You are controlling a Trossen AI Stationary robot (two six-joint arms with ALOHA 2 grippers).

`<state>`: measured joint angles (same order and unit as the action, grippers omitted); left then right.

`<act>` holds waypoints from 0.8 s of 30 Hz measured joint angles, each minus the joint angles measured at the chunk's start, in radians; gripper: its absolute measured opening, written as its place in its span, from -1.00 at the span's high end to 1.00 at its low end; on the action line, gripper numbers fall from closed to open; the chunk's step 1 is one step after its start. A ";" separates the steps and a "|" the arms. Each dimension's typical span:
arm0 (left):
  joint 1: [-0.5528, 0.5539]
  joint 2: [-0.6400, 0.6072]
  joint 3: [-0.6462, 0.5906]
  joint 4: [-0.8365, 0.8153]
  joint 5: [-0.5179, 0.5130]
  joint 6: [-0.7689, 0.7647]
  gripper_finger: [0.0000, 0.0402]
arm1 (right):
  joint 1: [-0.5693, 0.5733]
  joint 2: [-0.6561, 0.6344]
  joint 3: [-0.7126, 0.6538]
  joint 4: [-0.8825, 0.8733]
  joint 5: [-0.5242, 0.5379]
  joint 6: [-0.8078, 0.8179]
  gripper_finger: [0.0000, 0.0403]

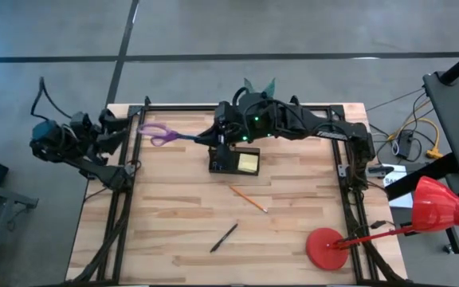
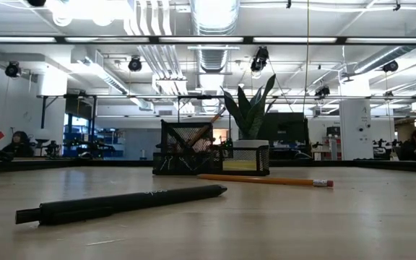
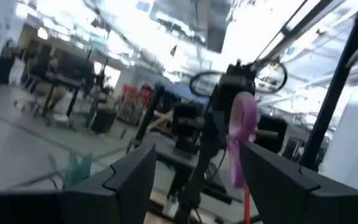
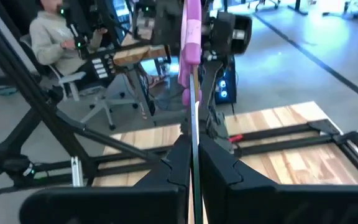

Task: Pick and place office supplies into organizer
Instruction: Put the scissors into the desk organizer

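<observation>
1. Left gripper (image 1: 138,127) is near the far-left corner of the light wooden bench (image 1: 174,231), moving toward the scissors' handles. In the left wrist view its fingers (image 3: 135,180) stand apart with the purple handle showing between them, not yet gripped.
2. Purple-handled scissors (image 1: 164,134) hang over the far-left part of the bench, handles toward the left arm. Right gripper (image 1: 216,135) is clamped on the blade end; the right wrist view shows its fingers (image 4: 178,163) pinched tight on the thin metal blades (image 4: 192,124).
3. Small black mesh organizer (image 1: 233,162) sits at the far-centre of the bench, just beside the right gripper, with a square yellow sticky-note pad (image 1: 249,163) in its right compartment.
4. Orange pencil (image 1: 249,198) lies mid-bench and a thin black pen (image 1: 224,237) nearer the front edge; both are outside the organizer.
5. Risk: the grip is on the smooth, narrow blades with the heavy handles cantilevered out, so the scissors could pivot or slip.
6. Risk: the scissors are held roughly level, so they likely need tipping to go into a compartment; a long swing could snag the mesh rim and shove or topple the light organizer.
7. Risk: the handles point at the left arm, so a wide swing could clip it.
8. The high view gives the layout but not the pinch. The right wrist view shows the pinch but not the organizer. The low view shows the organizer's (image 2: 185,148) mesh walls, the pen (image 2: 121,203) and the pencil (image 2: 266,180), but no gripper.
</observation>
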<state>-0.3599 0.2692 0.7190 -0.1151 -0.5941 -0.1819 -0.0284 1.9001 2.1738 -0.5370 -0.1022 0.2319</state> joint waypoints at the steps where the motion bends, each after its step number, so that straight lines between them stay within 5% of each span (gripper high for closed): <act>1: 0.000 0.017 -0.004 -0.002 0.003 -0.016 -0.09 | 0.000 0.000 -0.008 0.004 0.001 0.002 0.96; 12: 0.002 0.210 0.007 0.129 0.009 0.053 -0.09 | 0.022 -0.001 -0.082 0.094 0.000 0.050 0.96; 24: 0.005 0.246 0.016 0.151 0.011 0.075 0.05 | 0.044 -0.001 -0.106 0.115 0.028 0.084 0.96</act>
<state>-0.3553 0.5152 0.7345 0.0357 -0.5827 -0.1066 0.0154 1.8996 2.0674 -0.4221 -0.0744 0.3159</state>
